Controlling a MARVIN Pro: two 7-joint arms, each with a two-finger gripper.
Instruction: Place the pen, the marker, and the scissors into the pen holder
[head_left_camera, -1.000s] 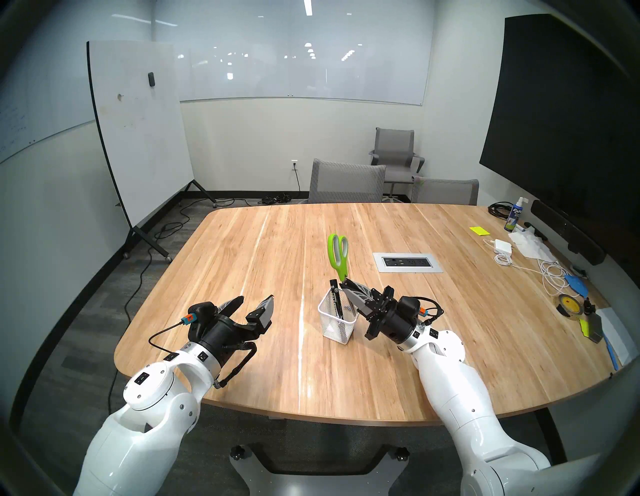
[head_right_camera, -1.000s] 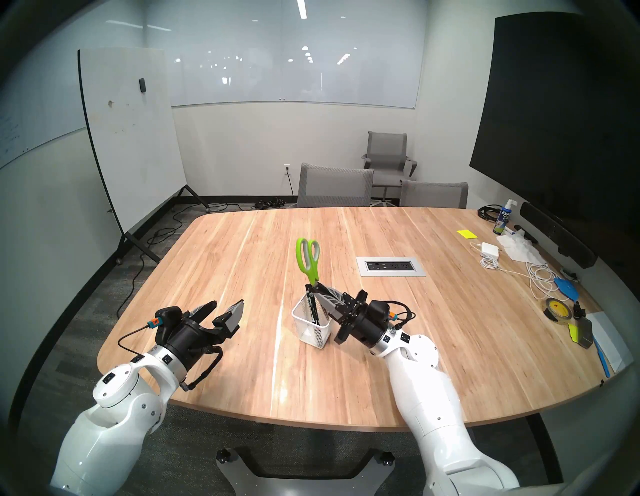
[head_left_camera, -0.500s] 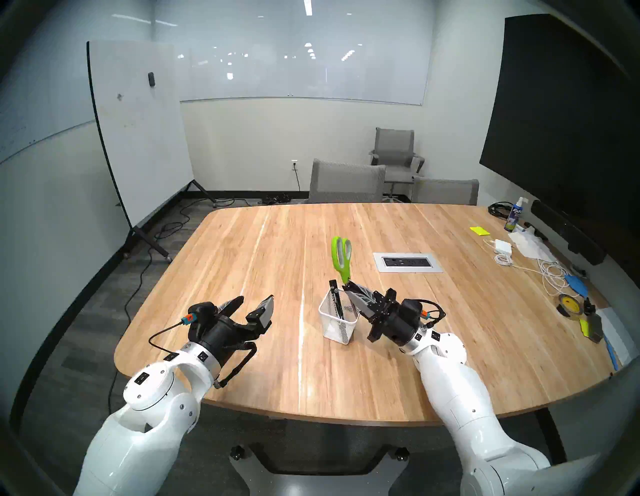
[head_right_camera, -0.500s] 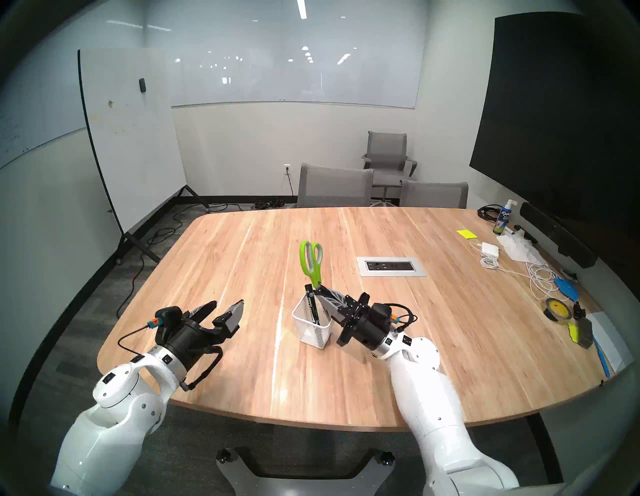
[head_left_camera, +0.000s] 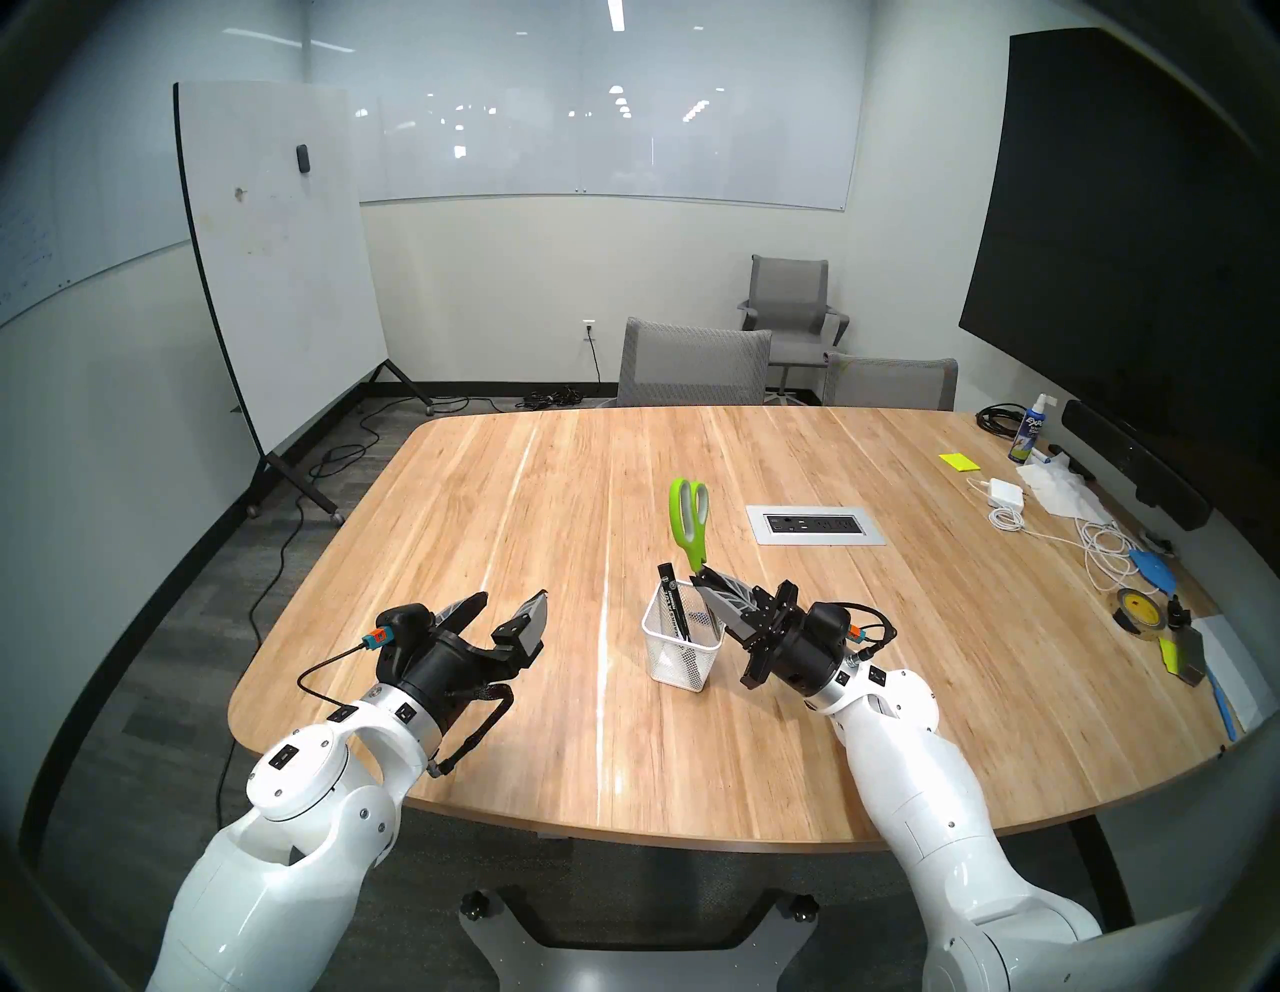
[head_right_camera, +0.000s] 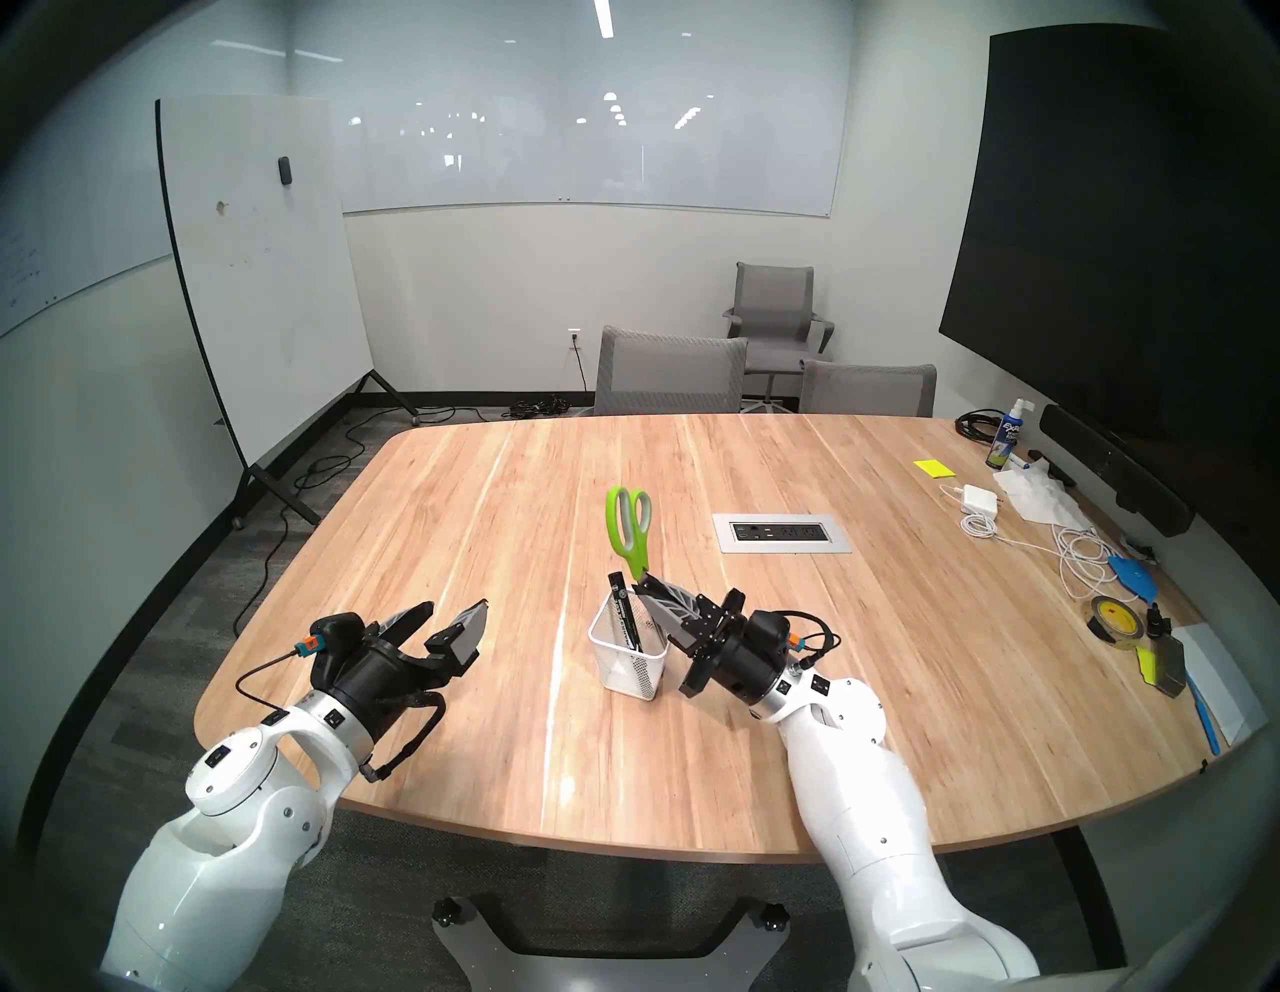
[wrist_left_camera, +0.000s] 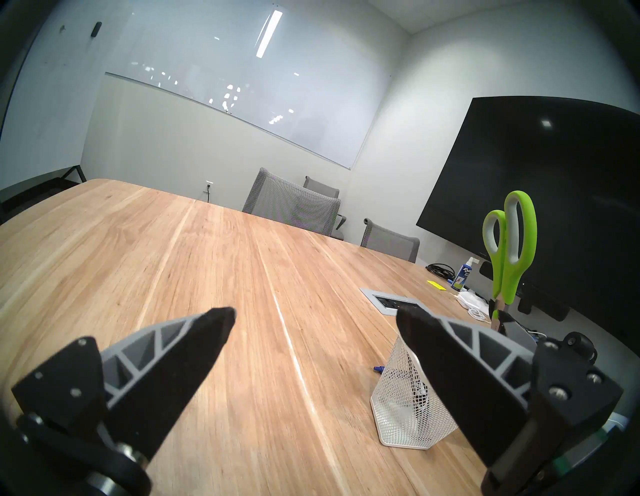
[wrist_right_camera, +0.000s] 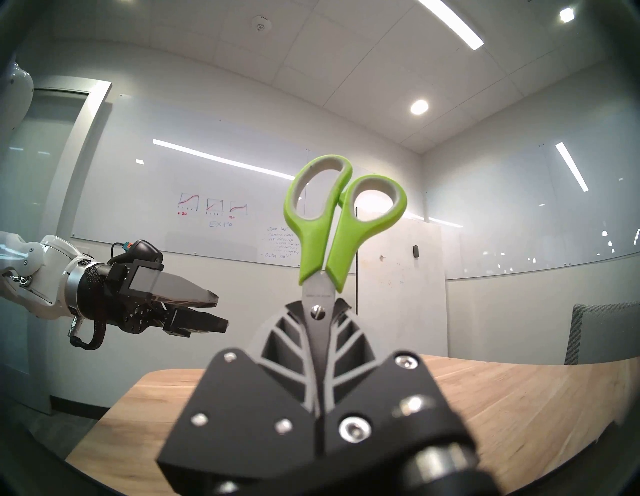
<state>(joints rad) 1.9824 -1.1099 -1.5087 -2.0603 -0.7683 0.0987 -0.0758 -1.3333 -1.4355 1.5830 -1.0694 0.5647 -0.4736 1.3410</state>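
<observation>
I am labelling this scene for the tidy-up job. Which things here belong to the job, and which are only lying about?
Job:
- scissors, held by the right gripper
- marker, in the holder
- pen holder

Lying about:
- spray bottle
- yellow sticky notes
- white charger
- tape roll

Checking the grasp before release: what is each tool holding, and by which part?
The right tool grips the scissors at the blades by the pivot, handles up. The left tool is open and holds nothing.

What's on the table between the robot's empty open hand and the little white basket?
Nothing: in the head view only bare wooden table lies between the open left tool and the pen holder.
</observation>
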